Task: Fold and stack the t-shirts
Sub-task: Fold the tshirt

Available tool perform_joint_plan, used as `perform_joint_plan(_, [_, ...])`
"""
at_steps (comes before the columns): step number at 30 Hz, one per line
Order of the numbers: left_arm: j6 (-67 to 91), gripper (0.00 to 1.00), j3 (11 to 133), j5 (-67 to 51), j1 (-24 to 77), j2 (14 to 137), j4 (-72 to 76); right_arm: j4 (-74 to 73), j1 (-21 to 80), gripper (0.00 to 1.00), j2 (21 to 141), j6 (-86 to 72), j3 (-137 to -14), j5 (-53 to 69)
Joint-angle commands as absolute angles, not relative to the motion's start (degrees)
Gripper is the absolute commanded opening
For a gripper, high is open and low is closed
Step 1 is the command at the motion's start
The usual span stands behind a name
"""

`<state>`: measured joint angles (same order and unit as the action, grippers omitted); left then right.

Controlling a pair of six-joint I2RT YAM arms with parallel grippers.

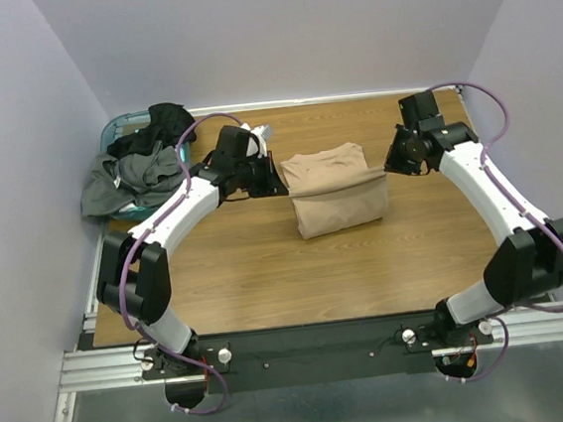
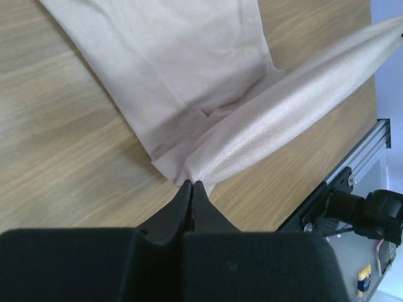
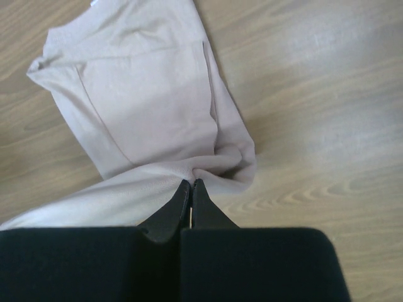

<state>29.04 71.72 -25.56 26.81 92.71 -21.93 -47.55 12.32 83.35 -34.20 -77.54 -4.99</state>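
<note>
The tan-beige t-shirt (image 1: 334,191) lies partly folded at the middle of the table, its top layer raised in a taut ridge between my two grippers. My left gripper (image 1: 280,176) is shut on its left corner; the pinched cloth (image 2: 252,135) shows in the left wrist view above the gripper (image 2: 191,184). My right gripper (image 1: 389,166) is shut on its right corner; in the right wrist view the gripper (image 3: 191,182) bites the bunched cloth (image 3: 145,100). Dark grey (image 1: 129,181) and black (image 1: 165,120) shirts hang over the basket at far left.
A teal plastic basket (image 1: 114,130) stands at the table's far left corner, shirts heaped in it and spilling over its front. Lilac walls close in the table on three sides. The aluminium rail (image 1: 325,346) with both arm bases runs along the near edge.
</note>
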Motion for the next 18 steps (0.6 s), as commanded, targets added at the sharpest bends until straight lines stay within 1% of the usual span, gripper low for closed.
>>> perform_joint_plan(1, [25.49,0.00,75.14,-25.93,24.26,96.66,-23.73,-43.43,11.87,0.00,87.79,-31.56,-81.20,-11.77])
perform_joint_plan(9, [23.64,0.00,81.73,-26.98,22.24,104.14,-24.35,-41.57,11.86,0.00,97.02,-29.36,-87.62,-12.75])
perform_joint_plan(11, [22.86,0.00,85.50,-27.51,21.71,107.04,-25.05,-40.96,11.69,0.01,99.57,-28.66,-89.47,-13.27])
perform_joint_plan(18, [21.62,0.00,92.98,-27.69,20.48,114.51,-27.24,-39.38,11.51,0.00,107.57,-26.64,-95.27,-14.24])
